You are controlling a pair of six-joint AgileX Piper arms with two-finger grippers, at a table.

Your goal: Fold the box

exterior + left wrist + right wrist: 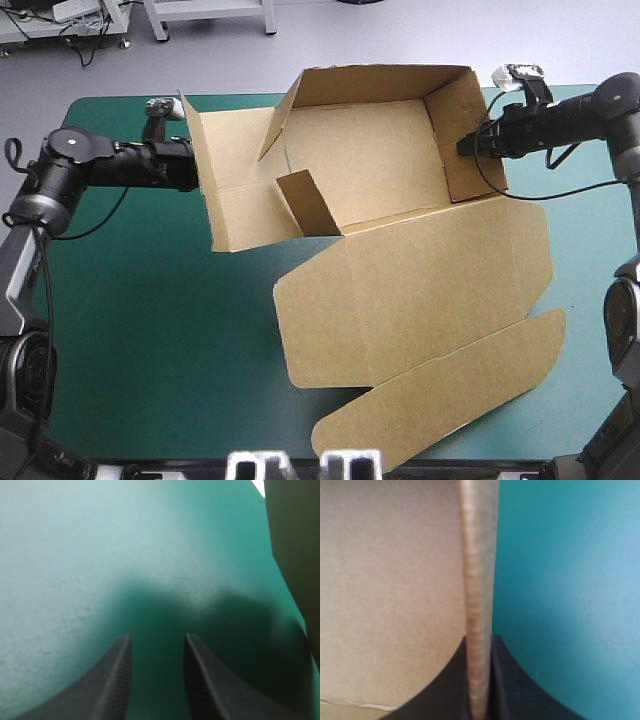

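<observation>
**One box, two grippers: left free, right clamped**

Left gripper [192, 168]: two broad black fingers [117, 680] stand apart, with only the teal-green table cover [130, 330] between them. It sits just outside the left wall of the box.

One brown cut-cardboard box [400, 290], mid-table toward the far edge. Three walls are raised (left, far, right). Two small flaps tilt up inside. One lid panel lies flat toward the near edge.

Right gripper [468, 147]: pinched tight on the right wall's edge, one finger on each side of the board.
</observation>
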